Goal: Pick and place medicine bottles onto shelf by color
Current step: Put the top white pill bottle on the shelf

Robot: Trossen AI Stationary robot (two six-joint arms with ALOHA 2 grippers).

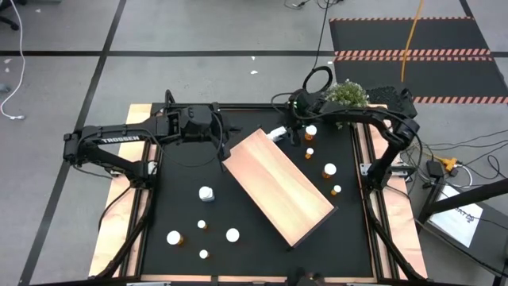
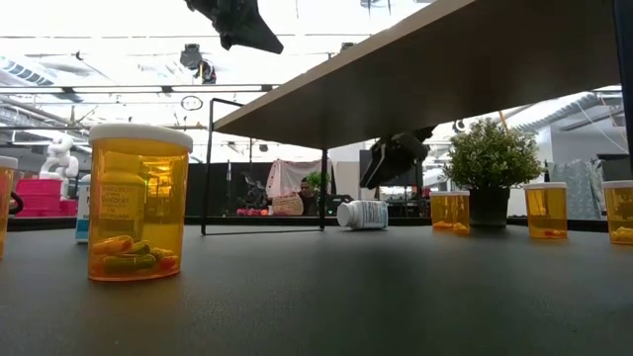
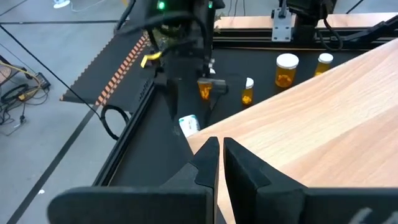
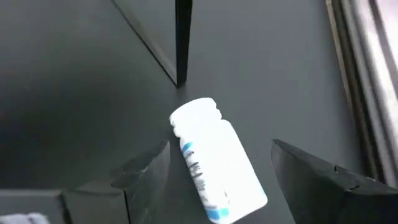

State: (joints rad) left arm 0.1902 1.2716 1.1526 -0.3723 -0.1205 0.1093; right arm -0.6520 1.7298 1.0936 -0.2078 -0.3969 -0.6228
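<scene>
Your low view is mostly blocked: the shelf (image 2: 465,69) fills its upper right as a dark underside, and the left gripper (image 2: 237,22) is cut off at the top edge. The white bottle (image 4: 214,163) is whole in the right wrist frame, but its label is too blurred to read. In the high view the right gripper (image 1: 295,127) merges with cables and the plant (image 1: 347,94), so you can hardly make out its tips there.

Your left arm reaches in from the table's left edge, its gripper (image 3: 219,163) at the shelf's (image 1: 278,187) far corner, fingers (image 3: 207,163) nearly together with only a thin gap, holding nothing. Your right arm bends in from the right edge and points down near the far edge; its fingers (image 4: 146,167) are spread wide on either side of the white bottle (image 1: 277,133), which lies on its side just off the shelf's far corner, not gripped.

Orange bottles (image 1: 329,170) stand between the shelf and the right edge; more bottles (image 1: 206,193), orange and white, sit toward the near left corner.
</scene>
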